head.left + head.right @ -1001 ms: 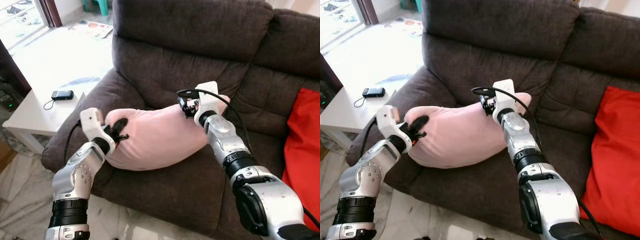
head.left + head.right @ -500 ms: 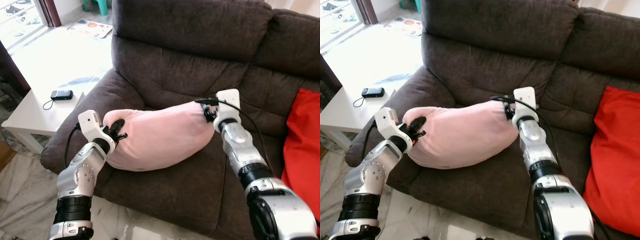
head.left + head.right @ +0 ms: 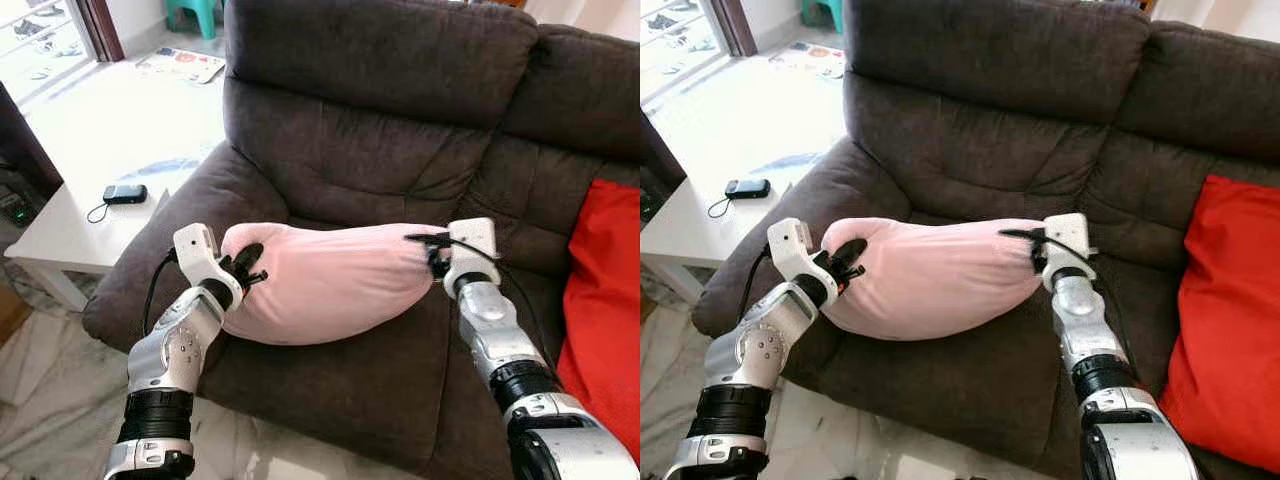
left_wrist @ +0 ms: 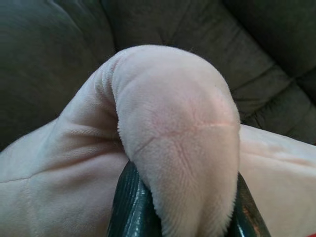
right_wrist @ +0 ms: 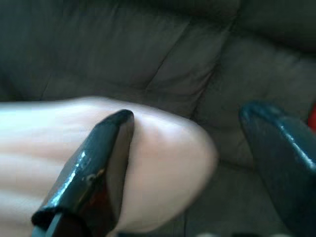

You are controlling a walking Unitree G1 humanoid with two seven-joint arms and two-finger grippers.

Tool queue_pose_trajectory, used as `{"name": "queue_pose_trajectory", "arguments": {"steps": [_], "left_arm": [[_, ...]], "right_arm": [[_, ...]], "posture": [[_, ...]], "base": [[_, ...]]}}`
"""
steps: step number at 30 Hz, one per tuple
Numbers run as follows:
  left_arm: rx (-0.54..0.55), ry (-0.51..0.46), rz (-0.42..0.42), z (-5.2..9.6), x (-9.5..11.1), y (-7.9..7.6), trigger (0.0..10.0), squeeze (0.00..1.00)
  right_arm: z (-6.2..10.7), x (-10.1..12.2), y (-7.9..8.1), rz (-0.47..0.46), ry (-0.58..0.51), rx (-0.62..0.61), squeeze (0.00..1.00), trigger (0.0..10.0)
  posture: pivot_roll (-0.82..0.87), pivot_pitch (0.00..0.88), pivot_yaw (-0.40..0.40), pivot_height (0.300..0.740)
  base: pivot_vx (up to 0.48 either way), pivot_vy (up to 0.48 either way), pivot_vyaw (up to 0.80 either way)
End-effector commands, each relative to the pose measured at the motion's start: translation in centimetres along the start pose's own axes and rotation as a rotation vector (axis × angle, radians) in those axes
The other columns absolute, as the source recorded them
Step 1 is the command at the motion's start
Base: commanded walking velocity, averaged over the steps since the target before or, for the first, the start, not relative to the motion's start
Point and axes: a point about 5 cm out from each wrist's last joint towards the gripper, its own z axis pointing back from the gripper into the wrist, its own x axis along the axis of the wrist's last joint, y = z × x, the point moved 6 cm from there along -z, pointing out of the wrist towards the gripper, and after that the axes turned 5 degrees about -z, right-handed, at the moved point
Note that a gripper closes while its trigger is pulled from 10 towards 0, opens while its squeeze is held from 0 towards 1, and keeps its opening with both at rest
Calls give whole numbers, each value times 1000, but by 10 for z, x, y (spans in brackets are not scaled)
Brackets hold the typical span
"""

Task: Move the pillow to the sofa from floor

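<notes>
The pink pillow (image 3: pixel 325 280) lies on the sofa (image 3: pixel 380 170) seat. The left end effector (image 3: pixel 245 268) still pinches the pillow's left end. The right end effector (image 3: pixel 432 262), earlier over the pillow's top, has drawn back to its right end, fingers (image 5: pixel 94 173) now spread. A red cushion (image 3: pixel 605 300) sits right of the pillow.

right hand (image 5: pixel 197 148) has let go of the pillow (image 3: pixel 330 280) and drawn back to its end, fingers spread
</notes>
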Motion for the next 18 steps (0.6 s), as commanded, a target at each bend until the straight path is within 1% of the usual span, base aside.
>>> {"name": "queue_pose_trajectory", "arguments": {"steps": [1, 2, 5, 6, 7, 8, 10, 11, 12, 13, 14, 15, 16, 17, 18], "left_arm": [[99, -41, -7, 6, 10, 28, 10000, 0], [99, -41, -7, 6, 10, 28, 10000, 0], [98, -41, -7, 6, 9, 28, 10000, 0], [96, -40, -5, 5, 8, 28, 10000, 0], [96, -39, -5, 5, 8, 28, 10000, 0], [93, -38, -3, 4, 6, 27, 10000, 0], [92, -38, -2, 4, 6, 26, 10000, 0], [93, -39, 0, 4, 6, 26, 10000, 0], [93, -40, 3, 4, 6, 25, 10000, 0], [93, -40, 3, 4, 6, 25, 10000, 0], [92, -40, 3, 4, 6, 25, 10000, 0], [93, -40, 3, 3, 5, 25, 10000, 0], [93, -41, 3, 3, 5, 25, 10000, 0], [93, -42, 3, 4, 5, 25, 10000, 0], [96, -43, 2, 4, 6, 26, 10000, 0]], "right_arm": [[0, 12, -36, -40, -59, -123, 0, 10000], [0, 26, -42, -55, -115, -145, 0, 10000], [1, 53, -54, -98, -221, -178, 0, 10000], [1, 56, -59, -83, -222, -191, 0, 10000], [1, 51, -61, -52, -188, -199, 0, 10000], [1, 27, -66, 32, -71, -212, 0, 10000], [2, 13, -69, 77, -2, -216, 0, 10000], [5, -4, -68, 120, 59, -193, 0, 10000], [13, -40, -62, 202, 204, -118, 0, 10000], [13, -40, -62, 202, 204, -118, 0, 10000], [17, -52, -61, 227, 251, -94, 0, 10000], [28, -79, -59, 249, 361, -59, 0, 10000], [34, -91, -56, 269, 403, -32, 0, 10000], [37, -98, -55, 284, 429, -13, 0, 10000], [47, -116, -56, 333, 494, 2, 0, 10000]], "posture": [[89, 136, -91, 740], [89, 136, -91, 740], [84, 131, -92, 740], [81, 130, -92, 740], [73, 127, -95, 740], [73, 127, -97, 740], [73, 127, -97, 740], [67, 128, -99, 740], [67, 129, -99, 740], [67, 129, -99, 740], [67, 129, -99, 740], [68, 132, -101, 740], [68, 135, -102, 740], [69, 135, -102, 740], [74, 138, -103, 740]], "base": [[0, 0, 0], [0, 0, 0], [0, 0, 0], [0, 0, 0], [0, 0, 0], [0, 0, 0], [0, 0, 0], [0, 0, 0], [0, 0, 0], [0, 0, 0], [0, 0, 0], [0, 0, 0], [0, 0, 0], [0, 0, 0], [0, 0, 0]]}}
